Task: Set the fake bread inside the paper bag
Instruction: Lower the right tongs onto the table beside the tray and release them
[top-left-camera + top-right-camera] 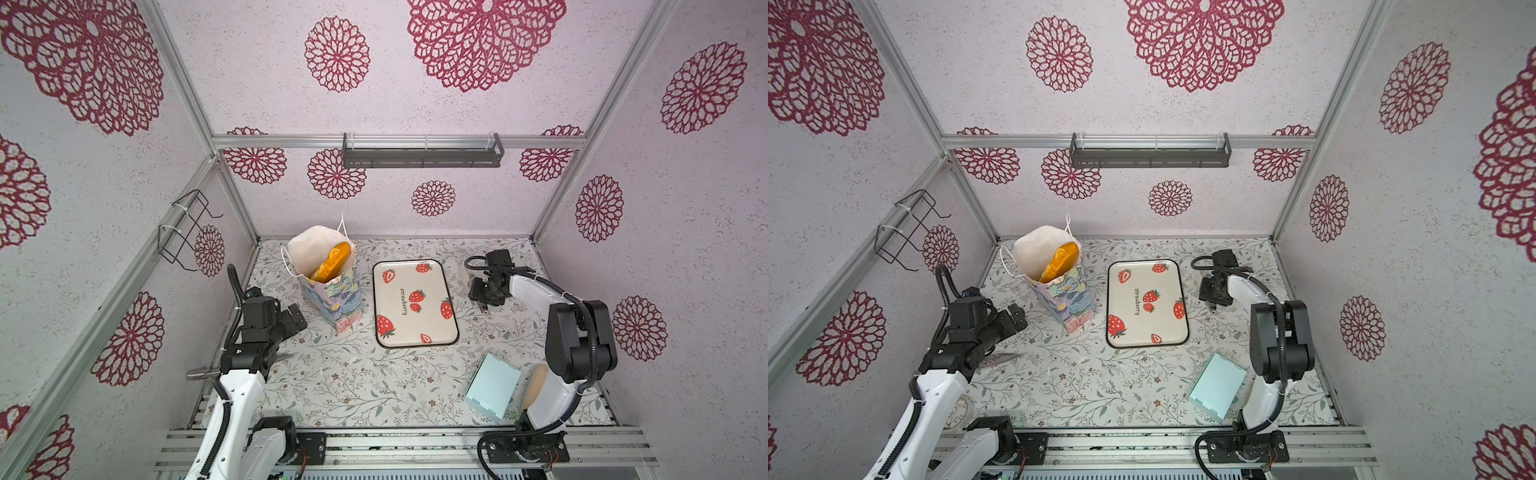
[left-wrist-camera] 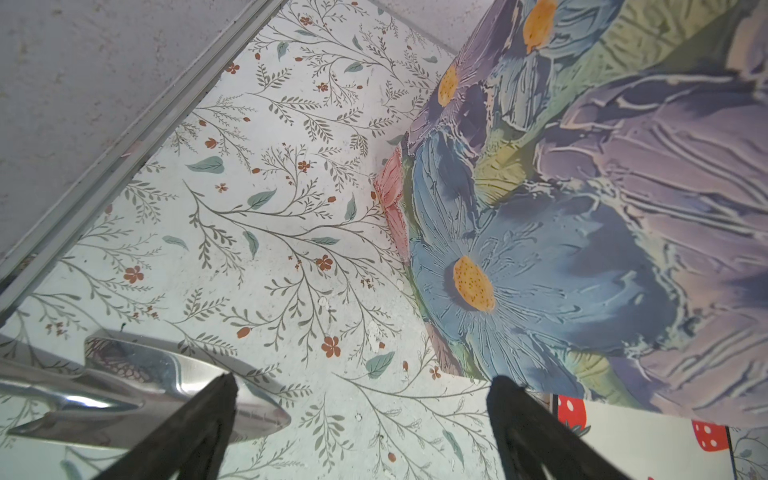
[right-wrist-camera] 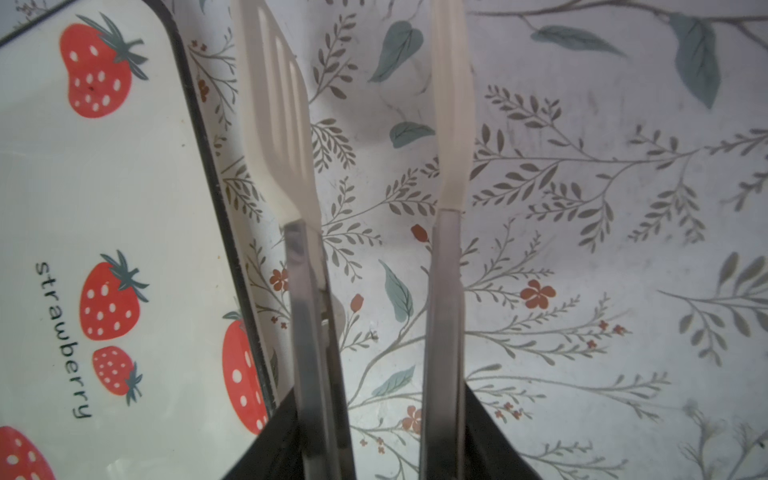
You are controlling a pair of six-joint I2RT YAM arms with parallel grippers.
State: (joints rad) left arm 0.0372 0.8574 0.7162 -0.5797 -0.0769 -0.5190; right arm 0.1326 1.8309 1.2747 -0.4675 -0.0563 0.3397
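The paper bag [image 1: 332,299] [image 1: 1065,299] stands upright at the back left, its mouth open and white inside. A long golden loaf of fake bread [image 1: 331,262] [image 1: 1060,262] leans inside it, its upper end showing at the rim. My left gripper [image 1: 296,320] [image 2: 368,382] hovers beside the bag's flowered wall [image 2: 582,208], open and empty. My right gripper [image 1: 482,291] [image 3: 382,424] sits right of the tray, half open around metal tongs [image 3: 307,291] with white tips. The tong arms stand apart with nothing between them.
A strawberry tray [image 1: 432,282] lies in the middle with nothing on it. A light blue box [image 1: 492,386] and a pale beige flat piece [image 1: 536,386] lie at the front right by the right arm. A shiny metal utensil [image 2: 137,382] lies beside my left arm.
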